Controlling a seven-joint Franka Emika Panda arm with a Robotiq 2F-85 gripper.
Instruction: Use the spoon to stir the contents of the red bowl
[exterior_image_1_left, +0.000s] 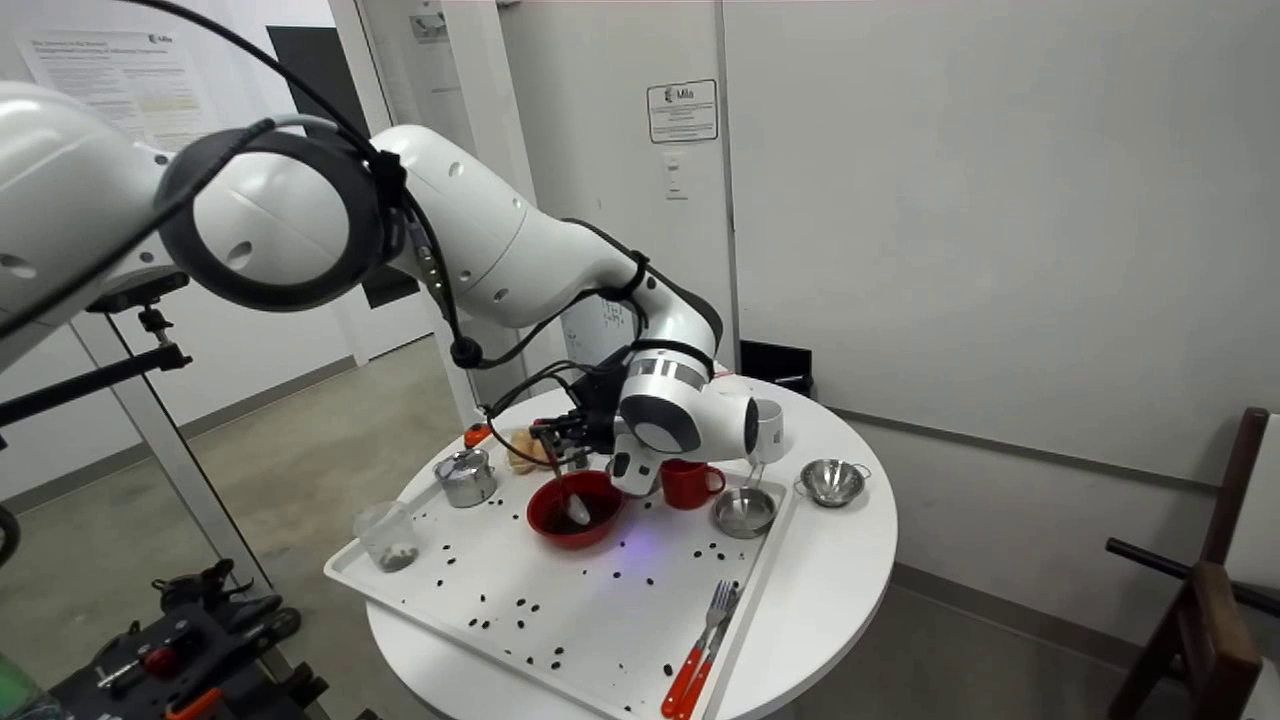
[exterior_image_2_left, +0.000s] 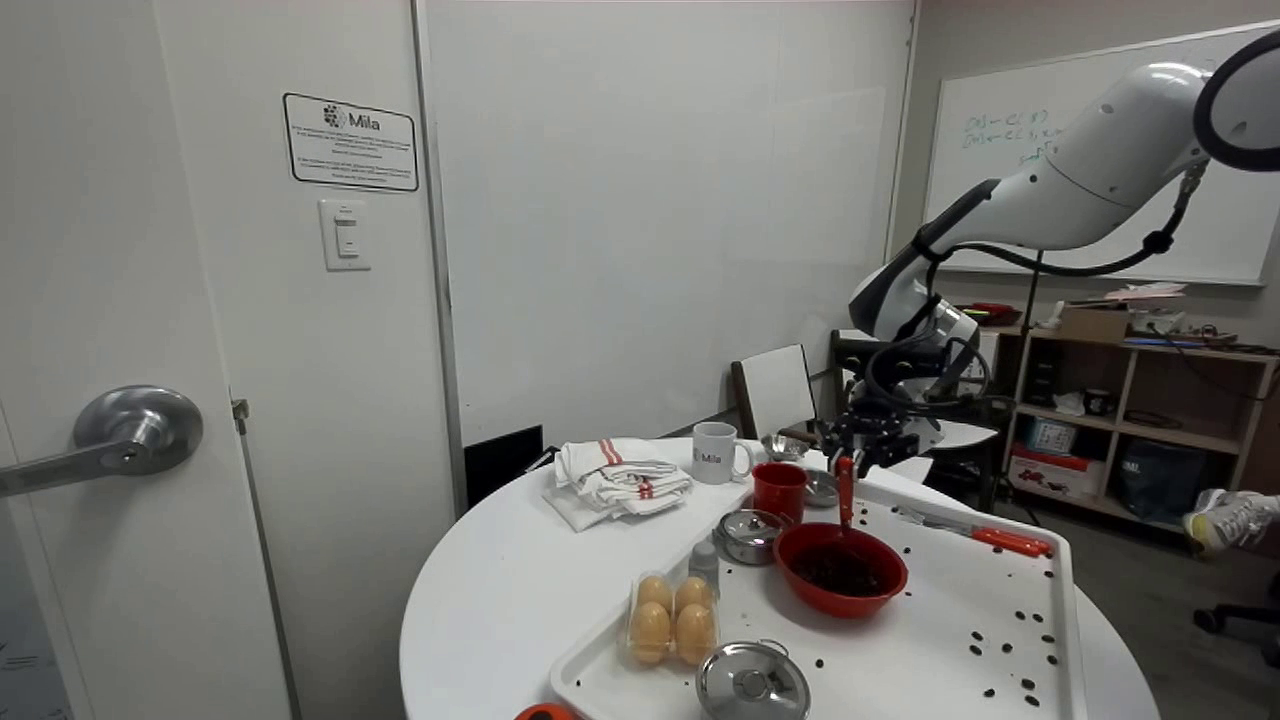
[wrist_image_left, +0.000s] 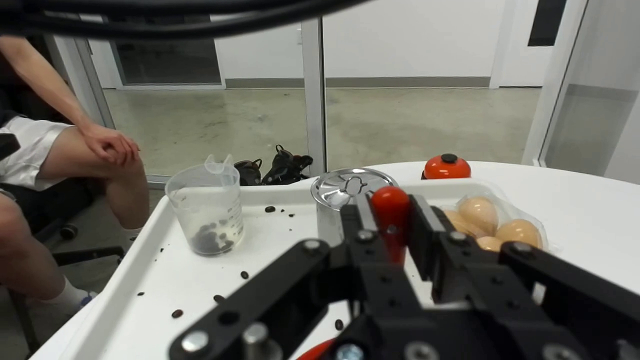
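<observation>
The red bowl (exterior_image_1_left: 560, 541) stands on the white tray with dark beans inside; it also shows in an exterior view (exterior_image_2_left: 838, 602), and a bit of its rim shows in the wrist view (wrist_image_left: 316, 351). The spoon has a silver head (exterior_image_1_left: 577, 510) and a red handle, which shows in an exterior view (exterior_image_2_left: 846, 492) and between the fingers in the wrist view (wrist_image_left: 391, 207). My gripper (exterior_image_1_left: 549, 432) is shut on the top of the handle (wrist_image_left: 395, 212), above the bowl. The spoon is tilted, its head down inside the bowl. How deep the head sits is unclear.
A red mug (exterior_image_1_left: 687, 486) and a small silver pan (exterior_image_1_left: 744, 513) stand beside the bowl. A lidded silver pot (exterior_image_2_left: 752, 684), eggs (exterior_image_2_left: 672, 620) and a clear beaker (wrist_image_left: 206, 215) are on the tray. A fork and knife (exterior_image_1_left: 690, 675) lie near its edge. Loose beans are scattered around.
</observation>
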